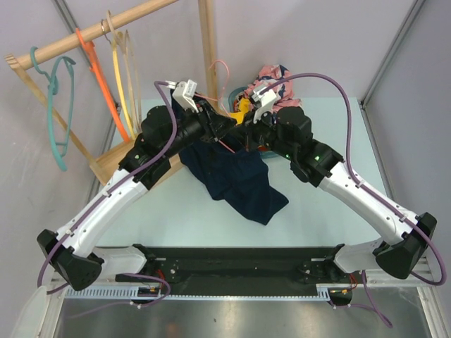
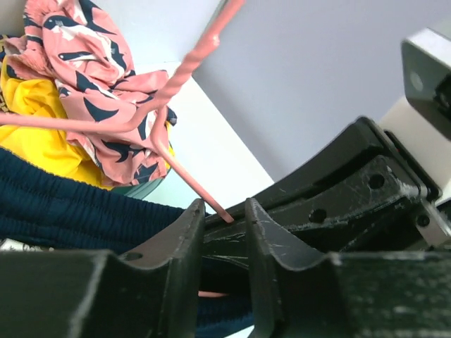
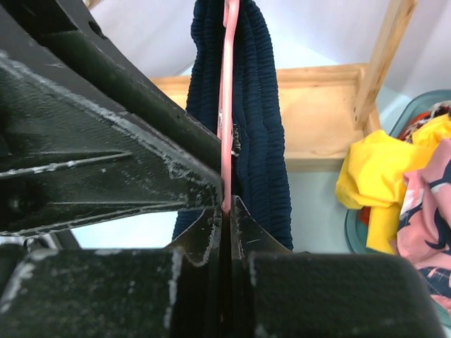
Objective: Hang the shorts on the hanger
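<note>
step: seat shorts (image 1: 236,179) on pale-pink hanger (image 3: 225,105) | right gripper (image 3: 226,210): clamped on the wire, waistband draped over it | left gripper (image 2: 223,208): jaws narrow at the wire, grip unclear | legs trail onto table (image 1: 331,211) | advice: hold wire level, spread waistband evenly

Navy shorts (image 1: 239,179), elastic waistband seemingly draped over thin pale-pink hanger (image 3: 226,91), legs hanging crumpled below
</note>
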Tool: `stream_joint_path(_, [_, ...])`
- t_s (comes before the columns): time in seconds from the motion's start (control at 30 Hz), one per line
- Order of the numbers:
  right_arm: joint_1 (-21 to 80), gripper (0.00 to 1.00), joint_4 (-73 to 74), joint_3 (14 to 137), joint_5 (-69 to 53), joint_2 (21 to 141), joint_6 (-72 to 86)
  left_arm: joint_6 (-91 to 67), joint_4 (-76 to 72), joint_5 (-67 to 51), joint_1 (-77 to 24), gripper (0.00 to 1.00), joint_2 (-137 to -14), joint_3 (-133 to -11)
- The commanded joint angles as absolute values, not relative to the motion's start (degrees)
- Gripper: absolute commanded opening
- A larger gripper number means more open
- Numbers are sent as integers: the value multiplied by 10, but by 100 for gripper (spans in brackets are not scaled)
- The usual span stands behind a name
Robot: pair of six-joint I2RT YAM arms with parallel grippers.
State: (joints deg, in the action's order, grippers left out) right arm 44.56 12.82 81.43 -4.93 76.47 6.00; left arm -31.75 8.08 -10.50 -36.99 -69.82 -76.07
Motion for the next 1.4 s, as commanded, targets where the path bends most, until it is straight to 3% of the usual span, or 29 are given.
stream_joint_path(0.0, [460, 0, 20, 825, -18, 766, 73, -370, 47, -91, -370, 32, -705, -792])
stream_joint_path(0.4, [477, 0, 5, 825, -3, 779, 84, -445, -37, -43, -369, 31, -687, -710])
stream_joint_path(0.5, [477, 0, -12, 825, -3, 779, 81, -458, -73, -40, -368, 23, -686, -695])
stream_joint_path(0.63, [476, 0, -12, 825, -4, 777, 75, -470, -85, -46, -356, 1, -702, -715])
stream_joint_path(0.73, [467, 19, -6, 825, -9, 772, 75, -488, -83, -47, -341, 0, -721, -743])
stream_joint_path(0.83, [456, 53, -4, 825, -9, 760, 79, -503, -80, -51, -323, 0, -749, -780])
stream_joint_path(0.87, [448, 69, -4, 825, -8, 752, 80, -507, -80, -52, -312, 0, -758, -793])
stream_joint_path(0.97, [430, 90, 18, 825, -7, 737, 76, -517, -87, -53, -298, 1, -795, -849])
stream_joint_path(1.07, [407, 100, 30, 825, -4, 713, 76, -524, -90, -61, -282, 0, -840, -917])
stream_joint_path(1.37, [350, 100, 64, 825, -1, 655, 69, -544, -83, -72, -231, 0, -975, -1132])
